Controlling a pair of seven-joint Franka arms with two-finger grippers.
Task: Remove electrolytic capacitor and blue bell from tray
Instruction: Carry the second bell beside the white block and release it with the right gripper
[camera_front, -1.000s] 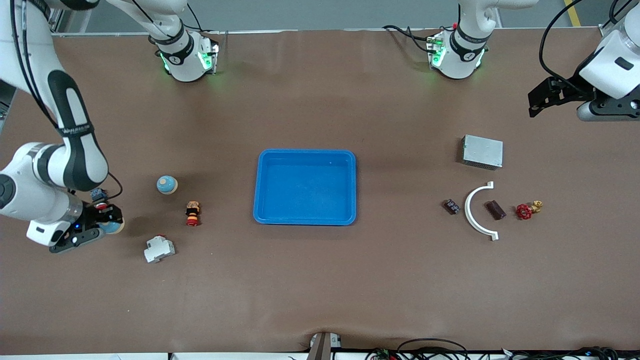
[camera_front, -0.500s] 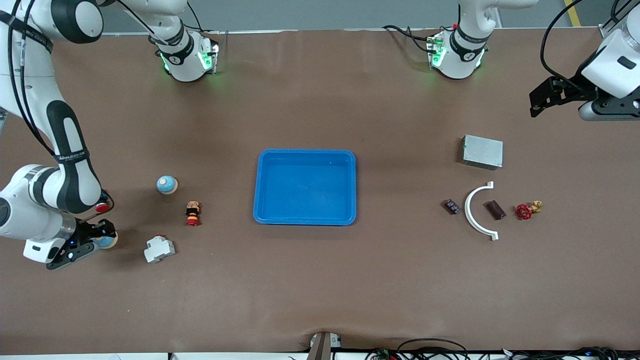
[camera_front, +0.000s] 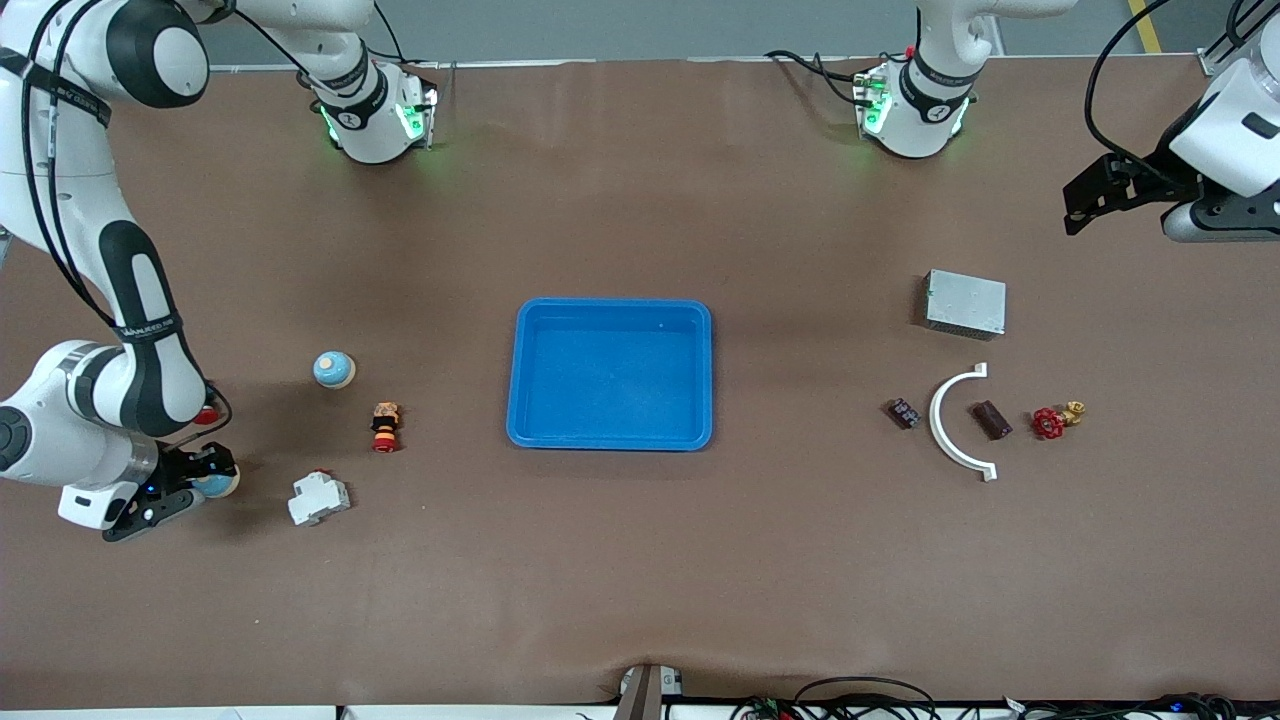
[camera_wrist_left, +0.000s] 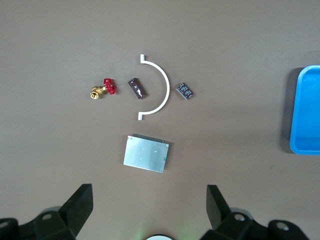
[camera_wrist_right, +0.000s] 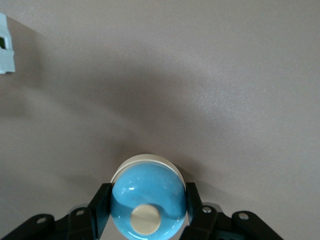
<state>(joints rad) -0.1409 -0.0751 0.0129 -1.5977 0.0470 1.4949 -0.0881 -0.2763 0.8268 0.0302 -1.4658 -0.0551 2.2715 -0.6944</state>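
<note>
Right gripper (camera_front: 205, 480) clamped on blue bell (camera_wrist_right: 148, 197) near the desk's (camera_front: 640, 560) right-arm edge; left gripper (camera_wrist_left: 150, 210) waits, fingers apart, over the left-arm edge.

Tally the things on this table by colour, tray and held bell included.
Blue: 3 - rectangular blue plastic tray, free blue dome bell, held blue dome bell in the right end effector
White: 2 - white plastic circuit breaker, white curved half-ring
Silver: 1 - flat silver metal box
Dark: 2 - small black capacitor, brown block capacitor
Red: 3 - red-handled brass valve, red-and-black push button, red item partly hidden behind the right arm's cable
Total: 11
</note>
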